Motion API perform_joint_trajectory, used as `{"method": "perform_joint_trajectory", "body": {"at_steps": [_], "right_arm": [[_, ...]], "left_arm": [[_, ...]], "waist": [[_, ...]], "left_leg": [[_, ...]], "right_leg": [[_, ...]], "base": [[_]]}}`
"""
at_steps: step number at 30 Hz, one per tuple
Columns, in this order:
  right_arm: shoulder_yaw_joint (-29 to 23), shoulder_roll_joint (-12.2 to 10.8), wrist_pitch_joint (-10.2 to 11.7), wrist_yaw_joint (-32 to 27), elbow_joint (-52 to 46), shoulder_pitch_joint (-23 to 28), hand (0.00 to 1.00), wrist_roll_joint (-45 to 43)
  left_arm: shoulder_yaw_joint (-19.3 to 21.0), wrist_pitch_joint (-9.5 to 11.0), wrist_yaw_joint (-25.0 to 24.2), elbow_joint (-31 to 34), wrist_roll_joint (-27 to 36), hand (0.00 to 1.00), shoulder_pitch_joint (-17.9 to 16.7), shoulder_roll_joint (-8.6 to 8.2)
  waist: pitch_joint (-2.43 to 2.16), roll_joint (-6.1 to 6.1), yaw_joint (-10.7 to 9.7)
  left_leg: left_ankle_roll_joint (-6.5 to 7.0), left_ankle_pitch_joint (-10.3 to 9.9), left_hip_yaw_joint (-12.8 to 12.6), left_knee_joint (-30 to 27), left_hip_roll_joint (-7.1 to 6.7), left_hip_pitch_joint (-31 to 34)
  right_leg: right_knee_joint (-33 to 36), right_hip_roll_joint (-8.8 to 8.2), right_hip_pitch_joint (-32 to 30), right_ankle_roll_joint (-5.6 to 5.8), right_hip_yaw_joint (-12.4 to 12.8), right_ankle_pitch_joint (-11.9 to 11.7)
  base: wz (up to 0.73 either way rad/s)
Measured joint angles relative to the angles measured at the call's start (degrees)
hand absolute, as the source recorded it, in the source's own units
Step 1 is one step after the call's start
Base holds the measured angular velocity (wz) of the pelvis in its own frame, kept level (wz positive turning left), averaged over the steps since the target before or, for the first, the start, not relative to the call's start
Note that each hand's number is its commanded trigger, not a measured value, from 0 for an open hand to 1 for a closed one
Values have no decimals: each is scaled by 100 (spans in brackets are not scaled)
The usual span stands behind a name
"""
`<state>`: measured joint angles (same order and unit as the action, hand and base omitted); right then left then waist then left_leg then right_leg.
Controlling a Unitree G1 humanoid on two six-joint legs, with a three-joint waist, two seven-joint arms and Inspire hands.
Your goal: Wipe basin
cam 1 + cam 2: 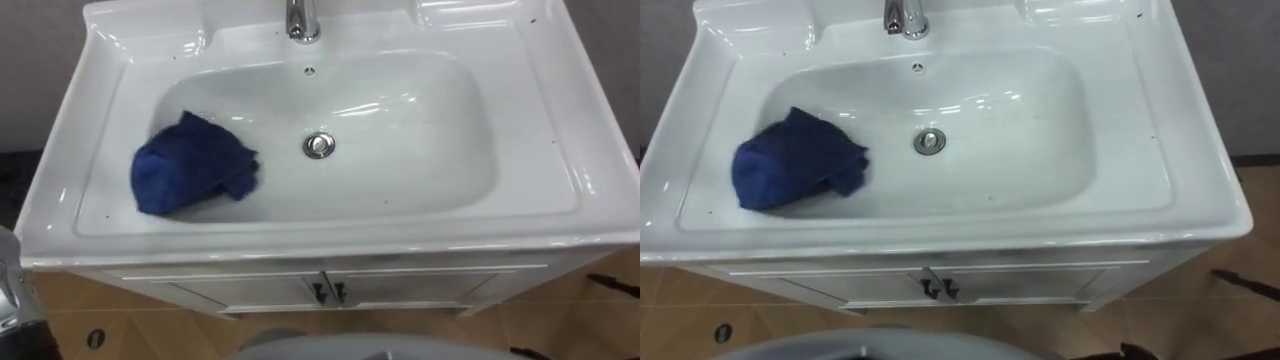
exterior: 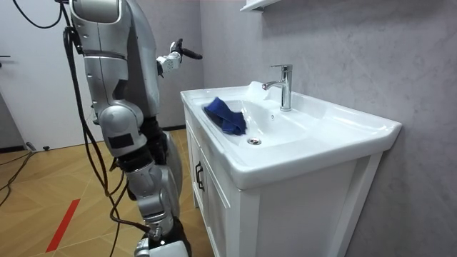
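A crumpled blue cloth (image 1: 190,165) lies inside the white basin (image 1: 420,170), on its left slope, a short way left of the metal drain (image 1: 319,145). In the room view the blue cloth (image 2: 226,116) rests at the far end of the basin (image 2: 314,146). I stand close in front of the vanity, facing it. My left hand (image 2: 173,58) is raised in the air beyond the basin's far corner, well above and apart from the cloth, with its dark fingers stretched out and holding nothing.
A chrome tap (image 1: 302,20) stands at the middle of the basin's back rim. Below the rim are white cabinet doors with two dark handles (image 1: 328,292). A grey wall runs behind the basin, and wooden floor (image 2: 50,185) lies around me.
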<state>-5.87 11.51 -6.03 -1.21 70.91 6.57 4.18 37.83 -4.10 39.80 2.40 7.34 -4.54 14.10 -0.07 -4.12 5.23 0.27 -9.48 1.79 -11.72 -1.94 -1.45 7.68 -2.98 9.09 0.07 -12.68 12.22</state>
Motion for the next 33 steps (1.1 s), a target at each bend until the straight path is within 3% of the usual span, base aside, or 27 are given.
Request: {"method": "perform_joint_trajectory", "body": {"at_steps": [9, 14, 21, 27, 29, 33], "right_arm": [[3, -16, 27, 10, -235, 75, 0, 11], [6, 14, 31, 12, -234, 156, 0, -23], [14, 40, 110, -42, -233, 161, 0, -217], [77, 47, 95, -192, -230, 195, 0, -144], [146, 38, 94, -176, -235, 185, 0, -180], [255, 92, 89, -161, -232, 144, 0, -274]], "left_arm": [[58, 3, 134, 0, 7, 0, 0, 6], [194, 39, 232, -8, -1, 0, 1, 138], [572, 193, 357, -260, 21, 0, -242, 140], [723, 286, 603, -1354, 942, 0, -337, 145], [757, 299, 629, -1883, 1135, 0, -429, 147], [766, 305, 705, -2495, 1559, 0, -622, 146]], "waist": [[-18, -19, 29], [-28, -40, 223], [-26, -83, 371], [-26, -78, 597], [-58, -44, 700], [-76, 14, 902]], "left_leg": [[0, 0, -20, 9, 1, -15], [0, 0, -7, 9, -2, -4], [1, 0, 10, 18, -15, -4], [2, 1, 196, 0, -87, 30], [4, 2, 305, -5, -126, 90], [7, 3, 442, -6, -174, 140]], "right_leg": [[5, -3, 8, 0, 8, 0], [0, -2, -2, 1, -1, 2], [-6, -15, 4, 7, -27, 10], [7, -63, 44, 34, -220, 60], [16, -83, 27, 47, -329, 87], [18, -106, 8, 70, -435, 108]], "base": [[0], [2], [0], [17], [21], [19]]}}
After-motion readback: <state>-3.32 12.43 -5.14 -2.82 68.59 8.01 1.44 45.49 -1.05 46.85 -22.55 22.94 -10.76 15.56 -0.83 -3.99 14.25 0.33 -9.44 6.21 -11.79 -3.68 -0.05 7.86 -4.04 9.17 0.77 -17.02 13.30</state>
